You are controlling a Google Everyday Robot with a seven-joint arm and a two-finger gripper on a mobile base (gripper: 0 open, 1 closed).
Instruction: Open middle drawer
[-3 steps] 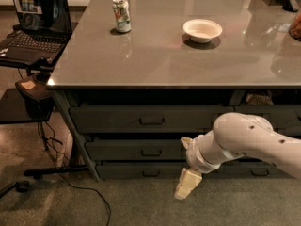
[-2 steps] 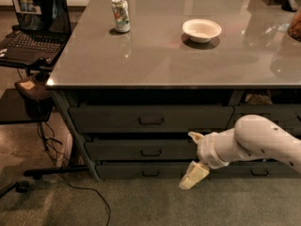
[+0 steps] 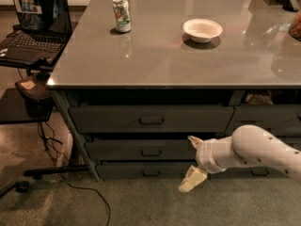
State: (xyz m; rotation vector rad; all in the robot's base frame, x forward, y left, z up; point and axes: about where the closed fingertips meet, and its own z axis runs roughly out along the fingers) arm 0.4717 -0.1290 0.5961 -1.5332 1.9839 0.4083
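And there is the gripper (image 3: 185, 163), low in the right half of the frame, hanging in front of the drawer stack with its two pale fingers (image 3: 193, 179) spread well apart, released and grasping nothing. The white arm (image 3: 254, 149) behind it runs off the right edge, so its far end is cut off. The middle drawer (image 3: 122, 150) sits centre-low under the grey table top (image 3: 155, 65), below the taller-fronted drawer (image 3: 113, 119). Its small dark pull (image 3: 151, 152) is just left of the gripper and apart from it. The arm covers that drawer's right end, and whether the front sits flush is hard to make out in the shadow. Up top stand a can (image 3: 122, 14) and a white bowl (image 3: 202, 29), with a laptop (image 3: 33, 25) at upper left, partly cropped.
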